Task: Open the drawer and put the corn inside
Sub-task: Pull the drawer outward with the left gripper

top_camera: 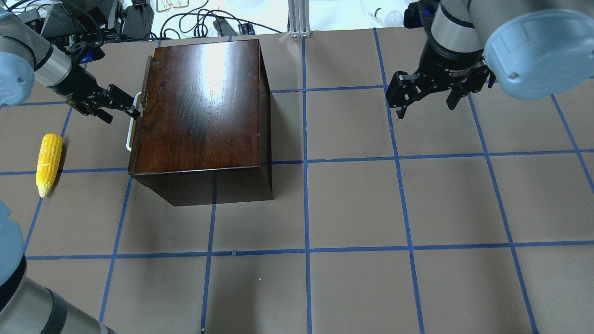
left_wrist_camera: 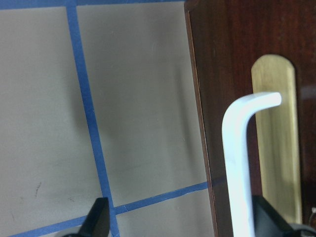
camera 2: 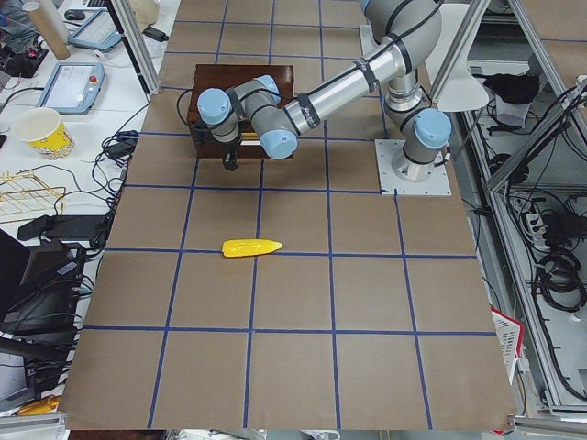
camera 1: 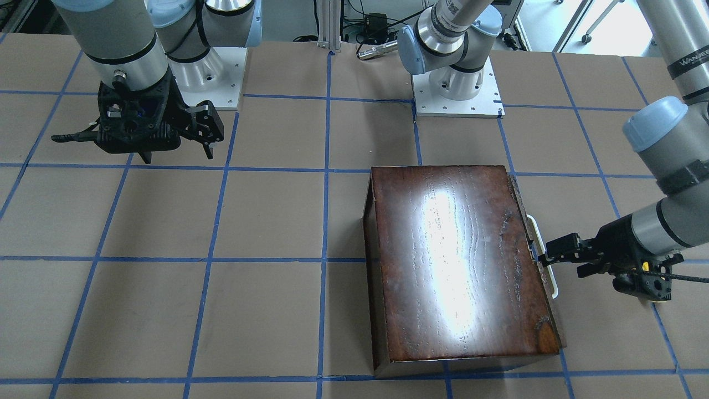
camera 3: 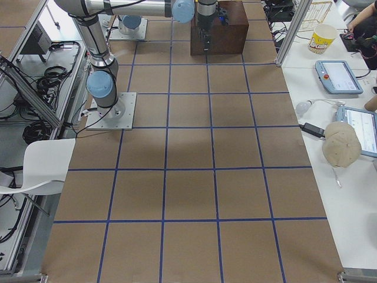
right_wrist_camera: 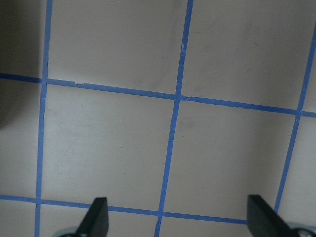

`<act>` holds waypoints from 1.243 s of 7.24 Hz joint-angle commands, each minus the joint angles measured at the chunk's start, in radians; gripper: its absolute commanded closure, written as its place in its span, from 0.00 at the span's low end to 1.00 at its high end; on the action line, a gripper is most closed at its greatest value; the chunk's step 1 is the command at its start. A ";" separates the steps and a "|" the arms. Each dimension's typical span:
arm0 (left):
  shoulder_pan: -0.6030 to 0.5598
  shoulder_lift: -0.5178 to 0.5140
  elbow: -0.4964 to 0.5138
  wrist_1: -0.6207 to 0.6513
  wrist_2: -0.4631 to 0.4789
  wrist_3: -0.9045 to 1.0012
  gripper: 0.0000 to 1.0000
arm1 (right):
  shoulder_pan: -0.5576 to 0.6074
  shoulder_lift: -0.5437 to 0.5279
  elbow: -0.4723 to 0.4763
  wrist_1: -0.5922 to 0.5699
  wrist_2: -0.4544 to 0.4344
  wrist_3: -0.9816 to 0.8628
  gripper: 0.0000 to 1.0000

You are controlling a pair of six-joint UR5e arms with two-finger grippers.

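Straddling the white handle [left_wrist_camera: 237, 148] of the drawer [left_wrist_camera: 222, 49] with spread fingers [left_wrist_camera: 101, 219], the left hand [top_camera: 121, 105] is poised to pull, while the corn [top_camera: 48, 162] lies nearby on the tabletop [top_camera: 352, 204].

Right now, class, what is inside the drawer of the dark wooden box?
Nothing can be seen inside: the drawer is shut in the box, so its inside is covered. The corn lies outside, on the table.

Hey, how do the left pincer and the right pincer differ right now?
The left pincer points down at a slight tilt, straddling the drawer handle; the right pincer points down over the table. The left is right beside the box; the right is far from it. Both are open and hold nothing.
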 commanded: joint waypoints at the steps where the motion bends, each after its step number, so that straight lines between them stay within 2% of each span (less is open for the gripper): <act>1: 0.022 -0.005 0.001 -0.001 0.000 0.048 0.00 | -0.002 0.000 0.000 0.000 0.000 0.000 0.00; 9: 0.091 -0.028 0.004 0.027 0.002 0.134 0.00 | -0.002 0.000 0.000 0.000 0.000 0.000 0.00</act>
